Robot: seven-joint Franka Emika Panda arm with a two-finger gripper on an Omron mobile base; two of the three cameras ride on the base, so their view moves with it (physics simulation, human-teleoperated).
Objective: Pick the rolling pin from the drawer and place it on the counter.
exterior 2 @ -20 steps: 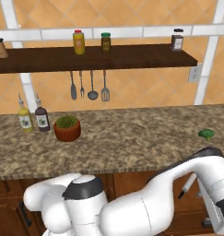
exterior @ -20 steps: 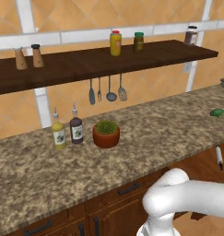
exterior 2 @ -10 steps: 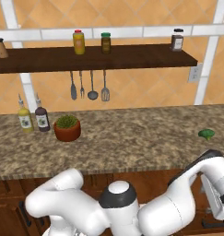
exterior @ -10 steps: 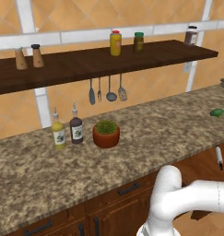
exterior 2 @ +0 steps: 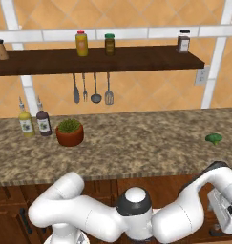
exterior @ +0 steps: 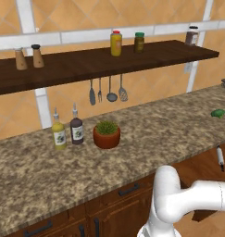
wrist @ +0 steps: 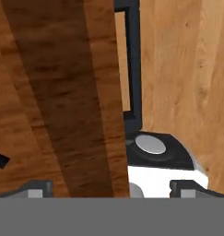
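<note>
The arm is bending low at the right end of the cabinets, below the thick rounded edge of the bench (exterior: 146,139), a long top of speckled brown-and-beige stone. In the hand view, the hand (wrist: 111,189) is pointing at reddish-brown wood grain up close; its two dark tips are sitting wide apart at the bottom, with nothing between them. A dark handle (wrist: 133,64) is running along the wood just ahead of the hand. The drawer (exterior: 204,164) is showing as a reddish-brown wooden front under the bench's right end in the left base view, and I cannot tell how far it is standing out. A slim pale stick with a dark end (exterior: 220,157) is lying against that wood; it may be the rolling pin, but it is too small to be sure. On the bench a round terracotta pot with a green plant (exterior: 106,134) is sitting just beside a dark bottle (exterior: 76,129) and a yellow bottle (exterior: 59,134). A small green vegetable (exterior 2: 213,138) is lying well apart near the right end. Metal utensils (exterior 2: 94,89) are hanging under the dark wooden shelf (exterior 2: 98,59), which is carrying jars and shakers.
</note>
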